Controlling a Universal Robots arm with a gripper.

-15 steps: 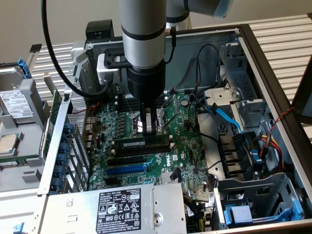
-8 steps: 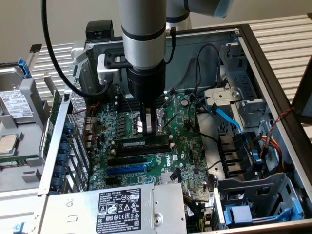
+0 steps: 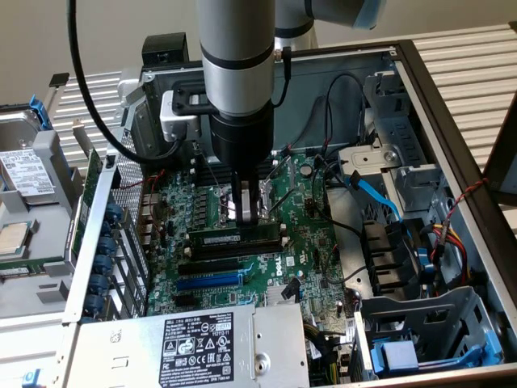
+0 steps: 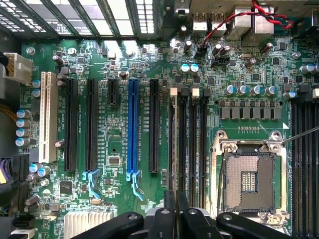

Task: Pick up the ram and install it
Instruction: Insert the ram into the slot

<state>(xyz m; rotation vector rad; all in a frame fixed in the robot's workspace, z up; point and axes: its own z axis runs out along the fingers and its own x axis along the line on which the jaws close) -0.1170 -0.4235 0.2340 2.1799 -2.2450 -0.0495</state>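
The ram is a dark strip with a white label, standing on edge in a black memory slot beside the CPU socket. In the wrist view the ram shows edge-on as a thin line along the first of the black memory slots. My gripper comes straight down onto its top edge at mid-length. The two fingers are drawn close together above the strip, shut on each other.
The blue expansion slot and black slots lie on the near side of the ram. A power supply sits at the near edge of the open case. A blue cable and a drive cage are on the exterior view's right, and a hard drive on its left.
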